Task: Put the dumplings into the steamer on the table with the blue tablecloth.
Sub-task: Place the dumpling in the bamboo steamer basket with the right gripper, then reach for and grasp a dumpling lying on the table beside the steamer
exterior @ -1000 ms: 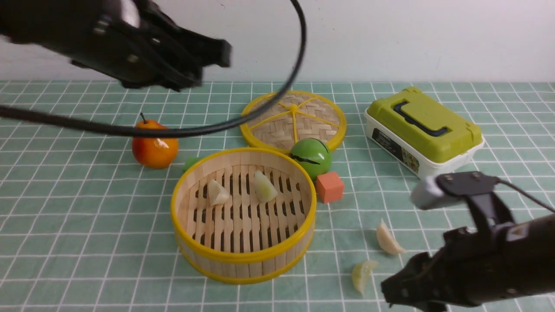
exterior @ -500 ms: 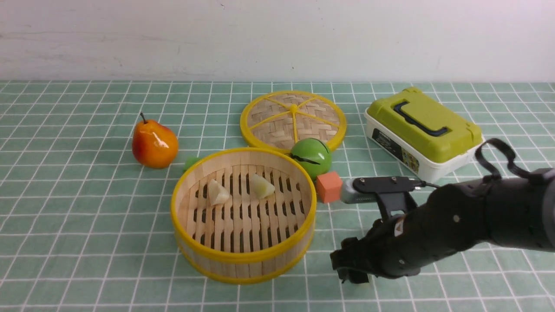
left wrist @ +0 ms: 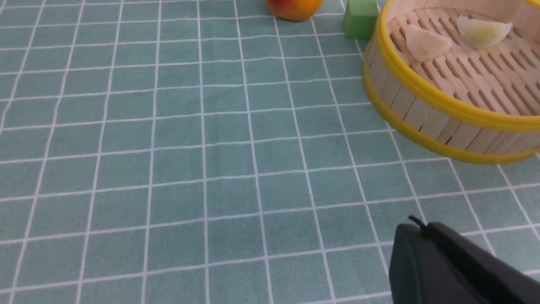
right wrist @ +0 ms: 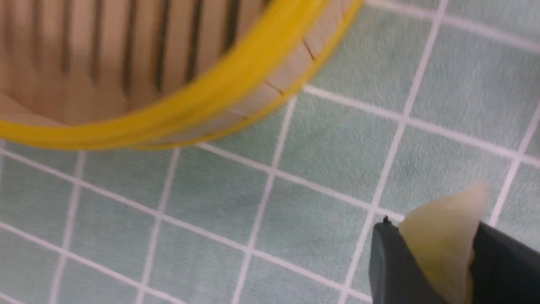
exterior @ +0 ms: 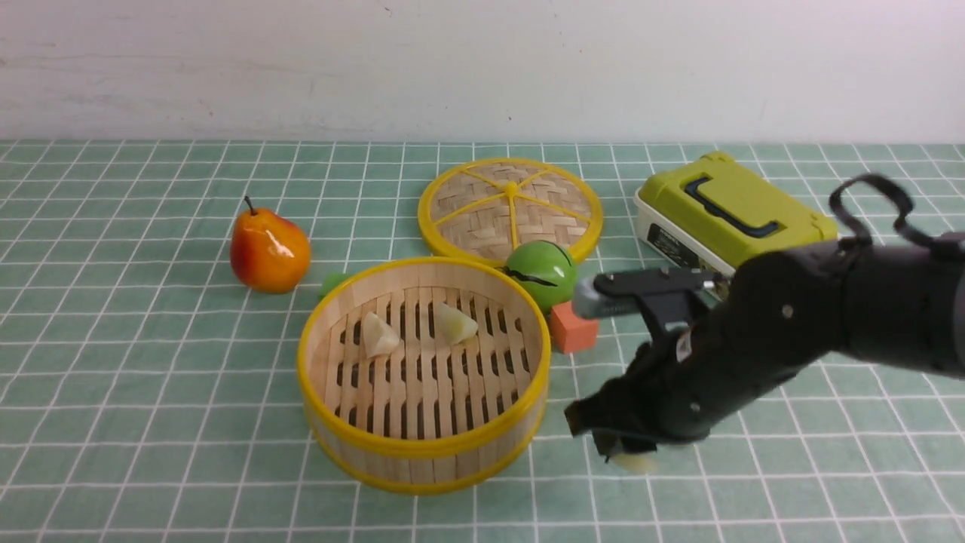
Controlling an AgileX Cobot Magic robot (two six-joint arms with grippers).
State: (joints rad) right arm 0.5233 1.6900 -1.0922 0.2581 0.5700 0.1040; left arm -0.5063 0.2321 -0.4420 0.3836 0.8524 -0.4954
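The steamer [exterior: 422, 446] stands mid-table on the blue tablecloth [exterior: 151, 377]. Two dumplings [exterior: 377, 335] [exterior: 457, 323] lie on its slatted floor. Right of the steamer, my right gripper [exterior: 622, 452] is shut on a third pale dumpling [exterior: 635, 462] just above the cloth. In the right wrist view that dumpling [right wrist: 443, 245] is pinched between the fingers of the right gripper [right wrist: 434, 242], with the steamer rim [right wrist: 202, 114] close by. In the left wrist view my left gripper [left wrist: 415, 230] is shut and empty, over bare cloth short of the steamer [left wrist: 426, 90]. Any further dumpling is hidden behind my right arm.
A pear [exterior: 269, 253] and a small green block [exterior: 330, 284] sit left of the steamer. Behind it lie a flat woven lid [exterior: 510, 207], a green ball [exterior: 540, 273] and an orange cube [exterior: 573, 333]. A green-lidded box [exterior: 735, 222] stands at the back right.
My left arm has drawn back out of the front view and its gripper has shut. My right arm came in from the lower right, closed on a dumpling and lifted it off the cloth.
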